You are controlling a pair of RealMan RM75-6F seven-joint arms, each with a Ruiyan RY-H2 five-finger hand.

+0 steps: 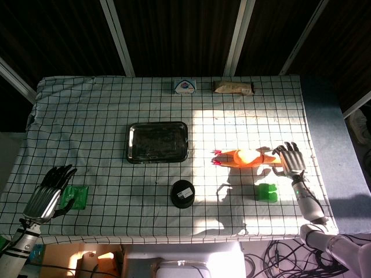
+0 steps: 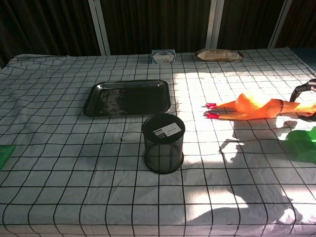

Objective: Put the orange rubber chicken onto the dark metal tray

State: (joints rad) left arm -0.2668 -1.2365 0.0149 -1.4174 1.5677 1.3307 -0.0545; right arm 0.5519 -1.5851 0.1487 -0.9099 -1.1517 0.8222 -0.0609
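Note:
The orange rubber chicken (image 1: 243,158) (image 2: 249,106) lies on the sunlit checked cloth, red feet pointing left toward the tray. Its neck end points right. The dark metal tray (image 1: 157,141) (image 2: 128,97) sits bare, left of the chicken. My right hand (image 1: 288,158) (image 2: 302,93) is at the chicken's neck end, fingers arched over it. Whether they grip it cannot be told. My left hand (image 1: 50,190) hovers at the front left corner with fingers apart, holding nothing.
A black mesh cup (image 1: 183,193) (image 2: 163,143) stands in front of the tray. One green block (image 1: 267,191) (image 2: 303,143) lies just before my right hand, a flat green packet (image 1: 77,196) beside my left. A white box (image 1: 185,86) and a brown packet (image 1: 234,87) lie at the far edge.

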